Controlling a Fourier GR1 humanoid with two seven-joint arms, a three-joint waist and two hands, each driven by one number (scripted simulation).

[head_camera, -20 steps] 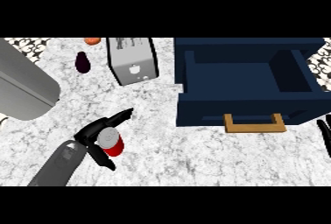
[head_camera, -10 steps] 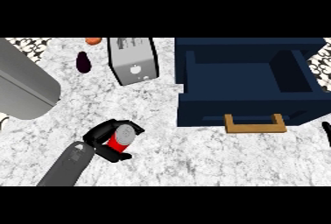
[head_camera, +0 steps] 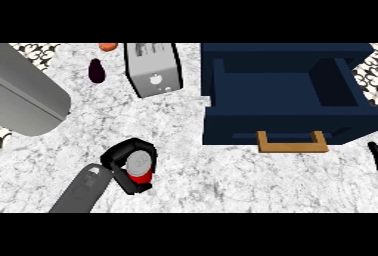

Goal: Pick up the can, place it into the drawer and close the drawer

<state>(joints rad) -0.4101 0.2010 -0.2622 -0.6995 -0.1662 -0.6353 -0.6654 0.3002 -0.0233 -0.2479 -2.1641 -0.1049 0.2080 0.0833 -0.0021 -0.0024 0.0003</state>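
Head view showed my left robot hand [head_camera: 118, 156] curled round the can [head_camera: 139, 166]; carried low, it might hit the drawer [head_camera: 280, 123] to its right.

You have a navy drawer [head_camera: 236, 125] with a tan handle [head_camera: 292, 143]. Left of it, the black left hand [head_camera: 118, 156] wraps a red, grey-topped can [head_camera: 139, 166] on the white, grey-veined counter [head_camera: 221, 175]. Farther left, a small object [head_camera: 96, 70] looks dark purple, perhaps.

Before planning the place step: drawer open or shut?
Open. The drawer is pulled out, its inside showing from above with nothing visible in it; the handle faces the robot.
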